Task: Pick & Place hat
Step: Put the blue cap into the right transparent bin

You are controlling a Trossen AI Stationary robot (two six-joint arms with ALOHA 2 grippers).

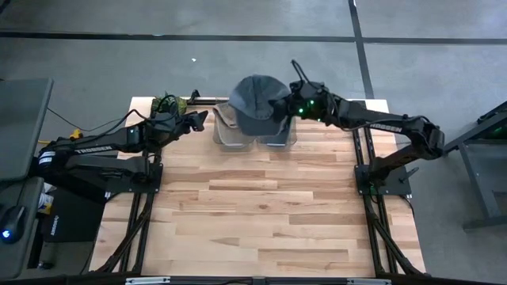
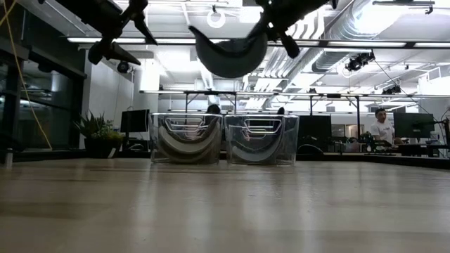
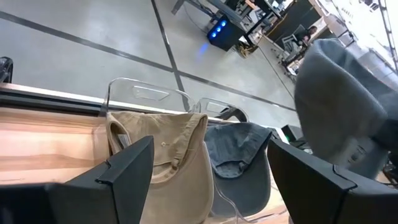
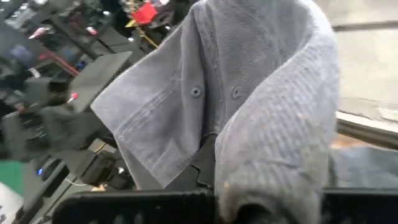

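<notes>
A grey hat (image 1: 255, 101) hangs in the air over two clear bins at the table's far edge, carried by my right gripper (image 1: 280, 108), which is shut on it. In the low view the hat (image 2: 226, 55) floats well above the bins. The left bin (image 1: 227, 133) holds a beige hat (image 3: 169, 154); the right bin (image 1: 279, 134) holds a blue-grey hat (image 3: 239, 149). My left gripper (image 1: 200, 120) is open, raised just left of the bins and touching nothing. In the left wrist view the left gripper (image 3: 210, 148) looks over both bins, with the carried hat (image 3: 342, 106) beyond. My right gripper holds the grey hat from the table's right side, roughly level. The hat's cloth (image 4: 208, 155) drapes over the fingers and hides the place of contact. The eyeleted crown (image 4: 196, 92) and the stitched brim (image 4: 280, 130) fill the wrist view. The hat is lifted clear, above the bins.
A mottled green object lies at the table's far left corner. The wide wooden tabletop (image 1: 261, 214) stretches toward the near edge. Beyond the table the low view shows an office with a plant (image 2: 97, 133) and a person (image 2: 383, 126).
</notes>
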